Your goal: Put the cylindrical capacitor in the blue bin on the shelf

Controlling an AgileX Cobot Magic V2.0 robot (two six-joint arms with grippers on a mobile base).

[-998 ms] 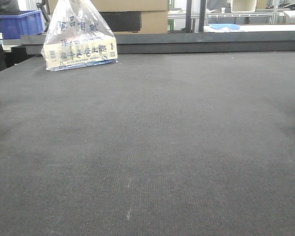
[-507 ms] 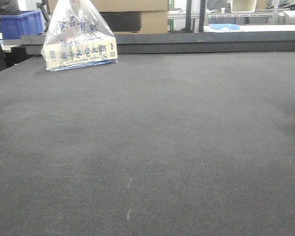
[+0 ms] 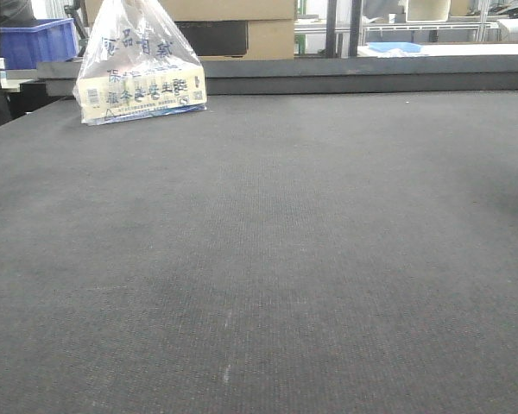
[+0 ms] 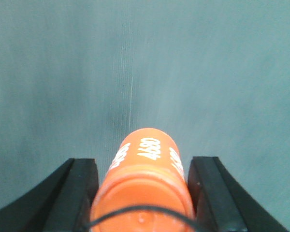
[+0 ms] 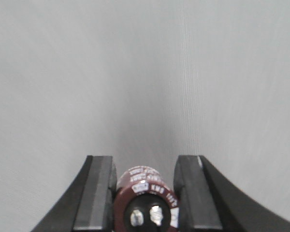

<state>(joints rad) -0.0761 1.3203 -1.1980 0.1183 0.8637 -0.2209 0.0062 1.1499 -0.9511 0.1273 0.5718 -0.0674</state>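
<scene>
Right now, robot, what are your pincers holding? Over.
Left pincer shut on orange cylinder marked in white. Right pincer shut on dark capacitor, not binned yet. Bagged box at far edge of table. Over.

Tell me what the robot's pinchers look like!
Both are black. The left gripper has two chunky fingers with flat inner sides and curved outer edges. The right gripper has the same shape, with greyish pads inside. A thin black cable curves near the left one. No markings show.
</scene>
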